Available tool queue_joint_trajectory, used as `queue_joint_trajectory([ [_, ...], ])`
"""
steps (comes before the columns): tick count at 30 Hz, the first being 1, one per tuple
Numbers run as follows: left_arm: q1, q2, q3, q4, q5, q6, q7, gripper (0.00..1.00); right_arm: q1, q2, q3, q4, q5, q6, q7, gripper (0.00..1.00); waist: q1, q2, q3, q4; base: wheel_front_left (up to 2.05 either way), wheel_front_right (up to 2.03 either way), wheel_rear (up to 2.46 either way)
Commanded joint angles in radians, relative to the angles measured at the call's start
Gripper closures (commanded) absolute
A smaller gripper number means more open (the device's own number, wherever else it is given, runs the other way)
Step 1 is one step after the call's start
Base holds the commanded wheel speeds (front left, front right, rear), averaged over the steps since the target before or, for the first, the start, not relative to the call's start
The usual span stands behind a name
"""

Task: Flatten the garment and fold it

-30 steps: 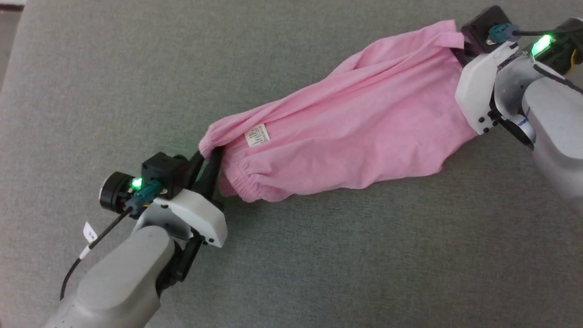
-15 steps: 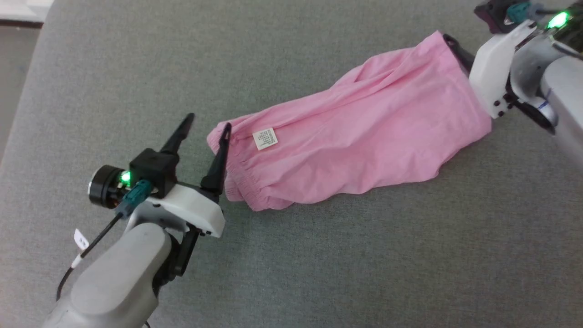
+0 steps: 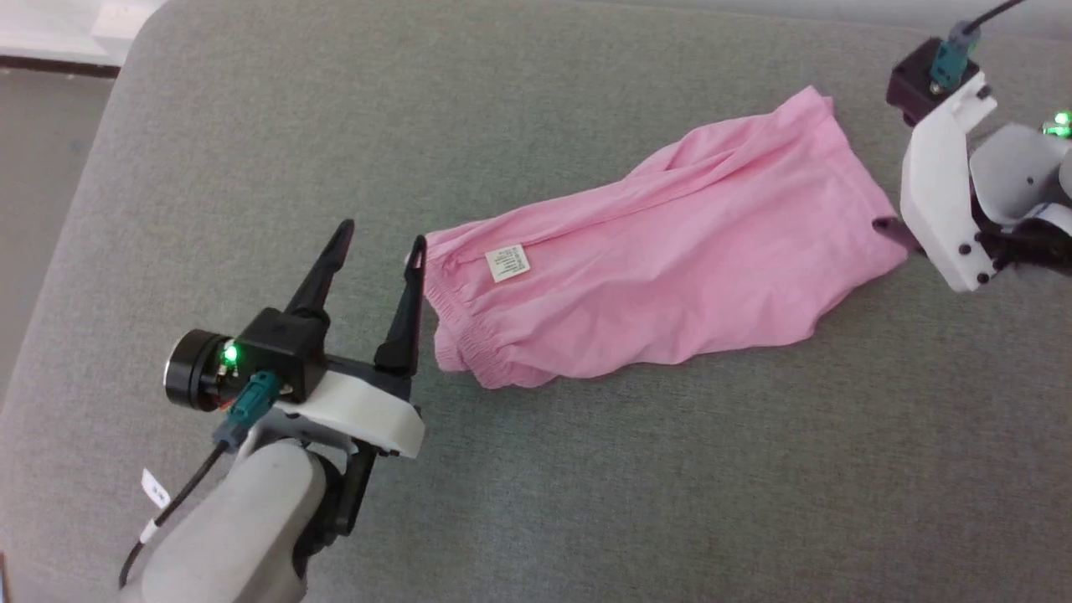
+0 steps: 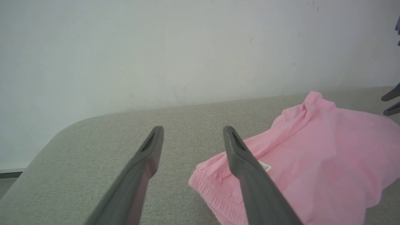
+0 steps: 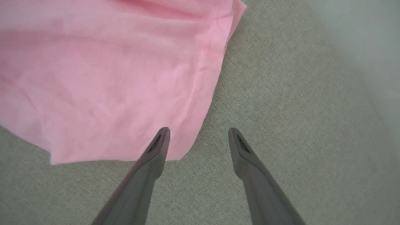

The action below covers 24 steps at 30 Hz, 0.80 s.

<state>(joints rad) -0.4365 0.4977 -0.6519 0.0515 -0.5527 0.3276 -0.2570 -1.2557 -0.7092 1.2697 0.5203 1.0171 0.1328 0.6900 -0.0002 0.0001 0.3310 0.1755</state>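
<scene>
The shorts [image 3: 662,251] lie spread on the grey fabric surface [image 3: 586,502] between the left claw [image 3: 382,233], just beside the waistband [image 3: 469,343], and the right claw [image 5: 198,129], over the hem [image 5: 200,93], both 2 claws gaping wide and empty.

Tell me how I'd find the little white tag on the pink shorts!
Start at the big grey fabric surface; the thin light pink shorts lie spread across its middle. Go to their gathered elastic waistband, the end nearest the dark-fingered left gripper. The small white printed label sits just inside that waist, the single white patch on all that pink.
</scene>
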Motion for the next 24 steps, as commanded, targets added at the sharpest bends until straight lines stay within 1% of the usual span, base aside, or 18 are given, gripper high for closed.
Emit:
queue_joint_trajectory([
  [1, 0.009, -0.015, 0.003, 0.001, 0.017, -0.004, -0.005, 0.00, 0.033, 0.005, 0.004, 0.028, 0.025, -0.002, 0.009, 0.00, 0.0002, -0.0001, 0.022, 0.023, 0.00, 0.00, 0.00],
  [5, 0.004, -0.036, 0.006, 0.008, 0.035, -0.021, -0.005, 0.00, 0.074, 0.027, 0.003, 0.096, 0.047, -0.002, -0.010, 0.00, 0.0002, -0.0001, 0.042, 0.045, 0.00, 0.00, 0.00],
  [8, 0.002, -0.043, 0.015, 0.019, 0.044, -0.032, -0.005, 0.00, 0.119, 0.051, 0.005, 0.135, 0.050, -0.002, -0.018, 0.00, 0.0002, -0.0001, 0.050, 0.047, 0.00, 0.00, 0.00],
  [12, 0.003, -0.049, 0.022, 0.034, 0.055, -0.046, -0.005, 0.00, 0.168, 0.080, 0.007, 0.150, 0.062, -0.002, -0.045, 0.00, 0.0002, -0.0001, 0.043, 0.039, 0.00, 0.00, 0.00],
  [13, 0.003, -0.046, 0.024, 0.039, 0.057, -0.050, -0.005, 0.00, 0.174, 0.084, 0.007, 0.150, 0.062, -0.002, -0.051, 0.03, 0.0002, -0.0001, 0.039, 0.035, 0.00, 0.00, 0.00],
  [14, 0.001, -0.042, 0.026, 0.042, 0.059, -0.054, -0.005, 0.00, 0.175, 0.085, 0.008, 0.151, 0.062, -0.002, -0.065, 0.96, 0.0002, -0.0001, 0.033, 0.031, 0.00, 0.00, 0.00],
  [15, 0.000, -0.037, 0.026, 0.044, 0.063, -0.055, -0.005, 0.00, 0.176, 0.086, 0.008, 0.154, 0.065, -0.002, -0.080, 1.00, 0.0002, -0.0001, 0.026, 0.026, 0.00, 0.00, 0.00],
  [17, -0.002, -0.031, 0.025, 0.044, 0.066, -0.057, -0.003, 0.00, 0.175, 0.085, 0.008, 0.158, 0.067, -0.002, -0.093, 1.00, 0.0002, -0.0001, 0.019, 0.022, 0.00, 0.00, 0.00],
  [20, -0.017, -0.003, 0.016, 0.033, 0.074, -0.077, 0.019, 0.00, 0.167, 0.085, 0.008, 0.169, 0.064, -0.002, -0.152, 1.00, 0.0002, -0.0001, -0.006, 0.009, 0.00, 0.00, 0.00],
  [22, -0.033, 0.021, -0.006, 0.016, 0.085, -0.100, 0.059, 0.00, 0.170, 0.087, 0.008, 0.172, 0.070, -0.002, -0.185, 1.00, 0.0002, -0.0001, -0.024, 0.002, 0.00, 0.00, 0.00],
  [24, -0.048, 0.047, -0.046, -0.007, 0.094, -0.138, 0.138, 0.00, 0.178, 0.090, 0.008, 0.171, 0.074, -0.002, -0.207, 1.00, 0.0002, -0.0001, -0.043, -0.004, 0.00, 0.00, 0.00],
])
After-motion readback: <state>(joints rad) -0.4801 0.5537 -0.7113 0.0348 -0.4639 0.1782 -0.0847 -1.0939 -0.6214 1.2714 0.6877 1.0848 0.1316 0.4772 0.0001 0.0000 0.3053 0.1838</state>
